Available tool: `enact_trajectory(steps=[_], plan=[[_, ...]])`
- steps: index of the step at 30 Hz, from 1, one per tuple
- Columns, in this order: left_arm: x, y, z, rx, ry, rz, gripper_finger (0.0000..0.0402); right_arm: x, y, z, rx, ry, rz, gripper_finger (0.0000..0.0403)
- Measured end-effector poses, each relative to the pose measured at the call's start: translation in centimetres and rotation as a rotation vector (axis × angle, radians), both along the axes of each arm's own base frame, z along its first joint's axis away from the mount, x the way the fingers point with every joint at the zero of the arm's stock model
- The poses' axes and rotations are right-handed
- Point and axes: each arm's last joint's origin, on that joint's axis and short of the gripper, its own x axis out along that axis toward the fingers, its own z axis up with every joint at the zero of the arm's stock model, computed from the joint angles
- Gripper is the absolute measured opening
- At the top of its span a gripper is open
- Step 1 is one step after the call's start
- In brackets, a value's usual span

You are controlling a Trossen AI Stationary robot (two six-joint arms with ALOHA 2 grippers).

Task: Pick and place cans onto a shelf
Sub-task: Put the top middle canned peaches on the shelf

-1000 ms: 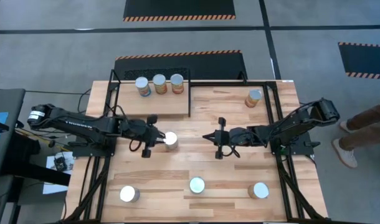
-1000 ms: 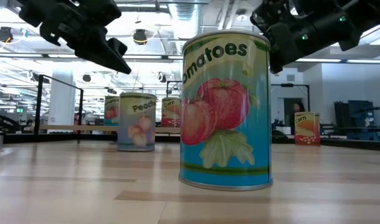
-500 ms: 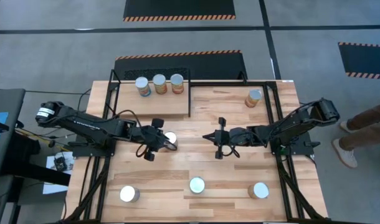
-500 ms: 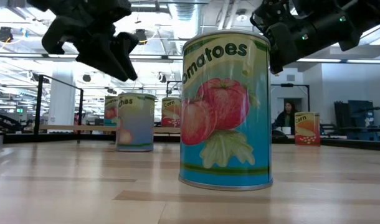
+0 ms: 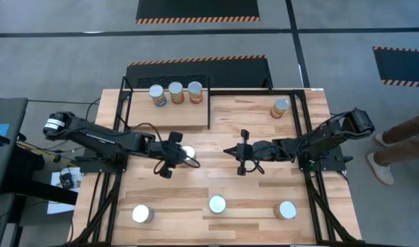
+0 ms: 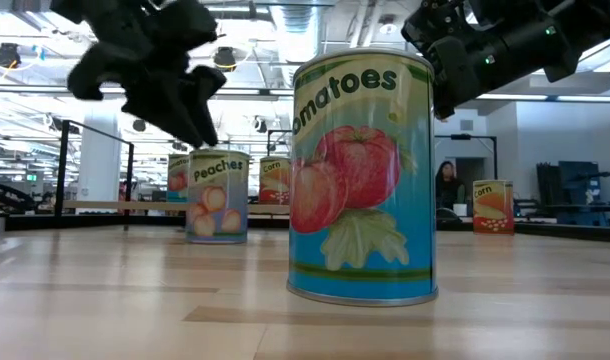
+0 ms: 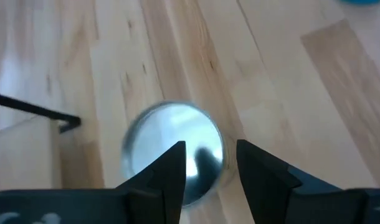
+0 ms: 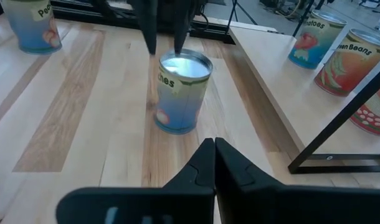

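The left gripper hangs just above the peaches can, fingers only partly open, the can's shiny top partly under them and offset toward the shelf. Nothing is held. To grasp well, it should centre over the lid, open wider, then lower straight until the fingers straddle the label before closing. Beyond the can, the shelf carries three cans in a row, with bare board beside them. Well across the table, the right gripper waits, pinched shut and empty.
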Motion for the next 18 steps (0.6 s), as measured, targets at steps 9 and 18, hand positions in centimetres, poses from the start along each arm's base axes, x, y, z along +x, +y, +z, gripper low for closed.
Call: enact_trajectory(steps=[9, 18], plan=[[2.0, -0.2, -1.8, -0.011, -0.02, 0.096, 0.0129, 0.0, 0.0, 0.0, 0.0, 0.004, 0.0, 0.0019], [1.9, -0.1, -1.5, -0.024, -0.053, 0.142, 0.0028, 0.0, 0.0, -0.1, 0.0, 0.008, 0.0, 0.0014]])
